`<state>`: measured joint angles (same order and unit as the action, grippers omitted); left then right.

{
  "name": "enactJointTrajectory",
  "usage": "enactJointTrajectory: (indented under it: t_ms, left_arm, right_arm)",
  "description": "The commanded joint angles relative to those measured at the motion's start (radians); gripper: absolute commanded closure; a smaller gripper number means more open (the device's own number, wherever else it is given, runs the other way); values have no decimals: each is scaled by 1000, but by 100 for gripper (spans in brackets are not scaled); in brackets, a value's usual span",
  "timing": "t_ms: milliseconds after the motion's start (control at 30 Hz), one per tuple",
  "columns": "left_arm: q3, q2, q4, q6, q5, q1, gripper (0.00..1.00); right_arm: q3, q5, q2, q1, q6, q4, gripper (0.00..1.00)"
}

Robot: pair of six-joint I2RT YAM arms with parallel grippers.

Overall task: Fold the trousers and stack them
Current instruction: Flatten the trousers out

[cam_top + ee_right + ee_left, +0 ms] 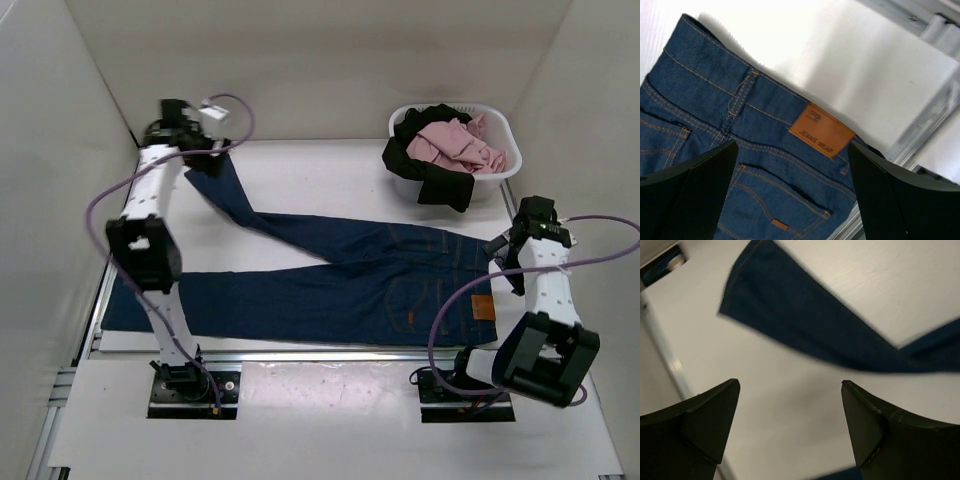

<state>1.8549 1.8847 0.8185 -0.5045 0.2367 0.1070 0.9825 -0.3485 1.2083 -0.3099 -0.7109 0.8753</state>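
Status: trousers [340,280] are spread flat and unfolded on the table [320,170], back side up. Waist is at the right and the legs run left. One leg lies along the near edge. The other angles off to the far-left corner, so the two form a narrow V.

Left gripper [203,152] hangs over the far-left corner at the hem of the angled leg. On the left wrist cam its jaws [790,385] are wide open with nothing between them, just bare table below. The leg crosses that view diagonally beyond the fingertips, hem end at upper left. I can't see any contact with the cloth. That frame is a bit blurred.

Right gripper [505,255] sits over the waistband at the right end. On the right wrist cam its jaws [792,145] are also spread wide and hold nothing. Directly beneath I see the tan leather patch [821,136], a belt loop [740,95] and a back pocket [780,200] with tan stitching. The fingertips are above the denim, not touching it.

Laundry basket [500,130] stands at the far right of the table, just beyond the waist and apart from it. It holds a pink garment [455,145], and a black garment [440,185] hangs over its front rim.
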Motion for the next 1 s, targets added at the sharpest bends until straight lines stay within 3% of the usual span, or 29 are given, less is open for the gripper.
enactJointTrajectory:
  t_ms: [0, 67, 167, 367, 500, 567, 600, 633, 667, 700, 833, 967]
  left_arm:
    - [169, 201, 22, 86, -86, -137, 4]
    - [363, 374, 22, 147, -178, -164, 3]
    - [501, 522, -30, 234, -227, -164, 3]
    - [512, 649, -94, 210, -302, -207, 1]
    - [434, 706, -104, 186, -454, -246, 1]
    - [386, 706, -104, 175, -465, -247, 10]
    - [339, 683, -104, 175, -465, -247, 21]
    - [313, 671, -104, 166, -465, -247, 62]
    - [287, 656, -104, 165, -465, -247, 80]
    - [258, 615, -104, 165, -465, -247, 86]
    - [34, 441, -113, 187, -390, -236, 86]
    - [-167, 213, -139, 244, -188, -202, 86]
  right_arm:
    - [47, 74, 69, 12, 60, -100, 6]
    - [71, 83, 132, 12, 60, -142, 7]
    - [116, 92, 229, 12, 60, -162, 8]
    - [174, 68, 372, 22, 60, -153, 8]
    - [203, 55, 447, 22, 39, -162, 8]
    - [238, 65, 480, 22, 28, -162, 8]
    - [252, 65, 514, 22, 28, -171, 8]
    - [268, 65, 533, 22, 28, -171, 8]
    - [284, 74, 548, 22, 18, -171, 8]
    - [312, 74, 571, 22, 18, -171, 8]
    - [323, 109, 583, 31, -2, -217, 11]
    - [297, 195, 626, 40, -12, -236, 25]
